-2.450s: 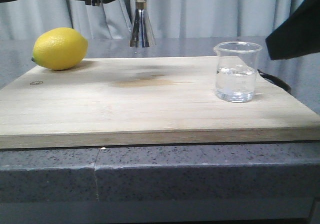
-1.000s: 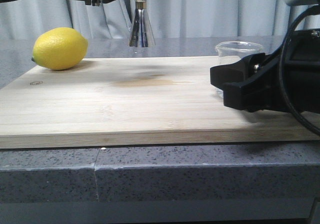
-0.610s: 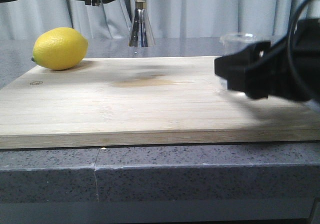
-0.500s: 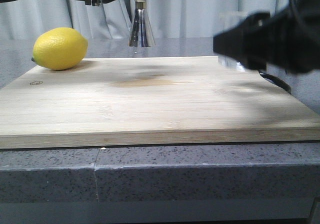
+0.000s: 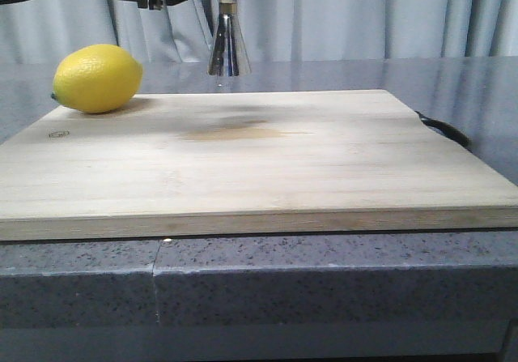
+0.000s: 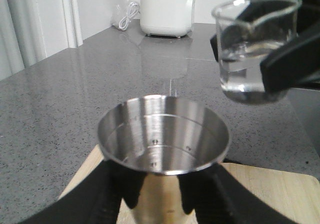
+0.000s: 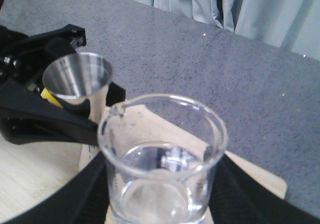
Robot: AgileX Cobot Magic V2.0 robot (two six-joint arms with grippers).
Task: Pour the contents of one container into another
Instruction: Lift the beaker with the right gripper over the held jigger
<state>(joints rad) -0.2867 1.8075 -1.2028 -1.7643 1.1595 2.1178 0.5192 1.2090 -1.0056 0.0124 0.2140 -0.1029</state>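
In the left wrist view my left gripper point(image 6: 159, 199) is shut on the steel jigger point(image 6: 164, 134), held upright with its open cup empty. In the front view only the jigger's lower cone point(image 5: 230, 48) shows under the left arm, above the board's far edge. My right gripper point(image 7: 162, 196) is shut on the clear glass beaker point(image 7: 162, 159), which is upright and part full of clear liquid. The beaker point(image 6: 255, 48) hangs beside and higher than the jigger's rim, apart from it. From the right wrist the jigger point(image 7: 77, 78) sits beyond the beaker's lip. Beaker and right gripper are out of the front view.
A yellow lemon point(image 5: 97, 78) lies on the wooden board point(image 5: 243, 168) at its far left corner. A black cable point(image 5: 443, 127) runs along the board's right edge. The board rests on a grey speckled counter point(image 5: 324, 273). A white appliance point(image 6: 167, 8) stands far back.
My right gripper closed on the beaker and lifted it off the board's right side, up out of the front view. The left arm and jigger have stayed in place.
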